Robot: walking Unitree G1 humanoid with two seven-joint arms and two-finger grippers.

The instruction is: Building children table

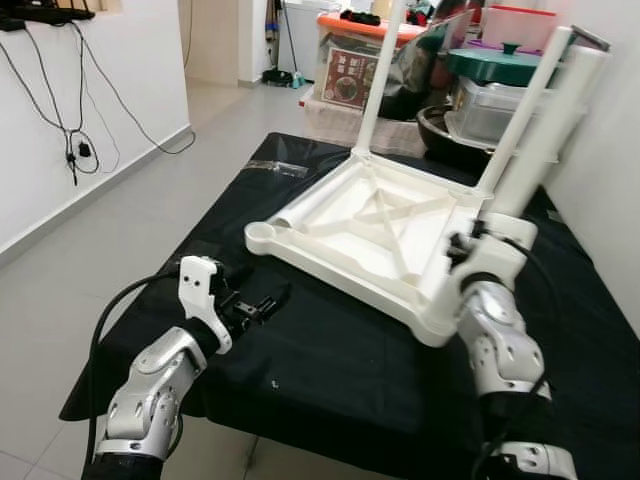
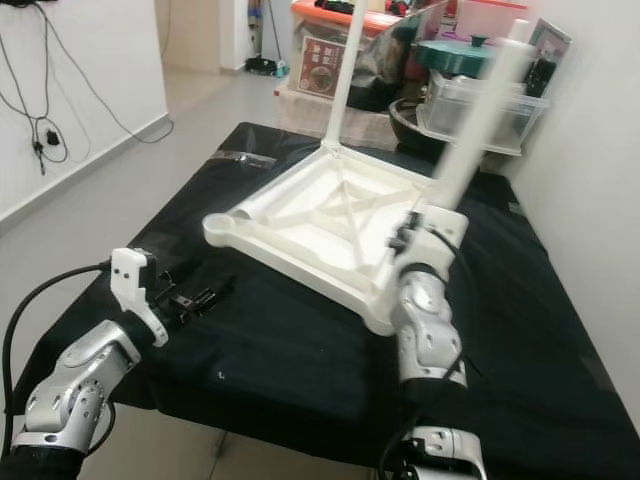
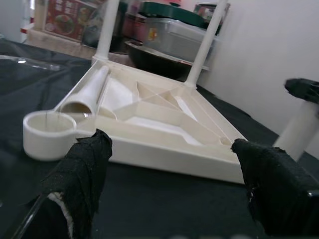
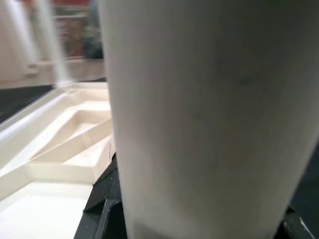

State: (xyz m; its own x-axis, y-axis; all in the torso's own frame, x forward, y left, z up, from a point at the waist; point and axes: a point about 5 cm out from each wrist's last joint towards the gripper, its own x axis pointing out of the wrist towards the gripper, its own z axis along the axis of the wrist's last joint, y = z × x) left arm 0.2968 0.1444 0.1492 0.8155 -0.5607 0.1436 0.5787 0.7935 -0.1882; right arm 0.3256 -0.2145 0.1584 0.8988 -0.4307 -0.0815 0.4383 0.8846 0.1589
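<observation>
A white plastic children's table top lies upside down on a black cloth. Two white legs stand upright in its far corners, one at the far left and one at the far right. My right gripper is shut on a third leg, holding it upright and slightly tilted at the near right corner. A loose fourth leg lies inside the top beside the empty left corner socket. My left gripper hovers open over the cloth, short of that socket, with nothing between its fingers.
Behind the work table stand storage boxes, a green-lidded container and a dark bowl. A white wall runs close on the right. A strip of clear tape lies on the cloth's far left. Cables hang on the left wall.
</observation>
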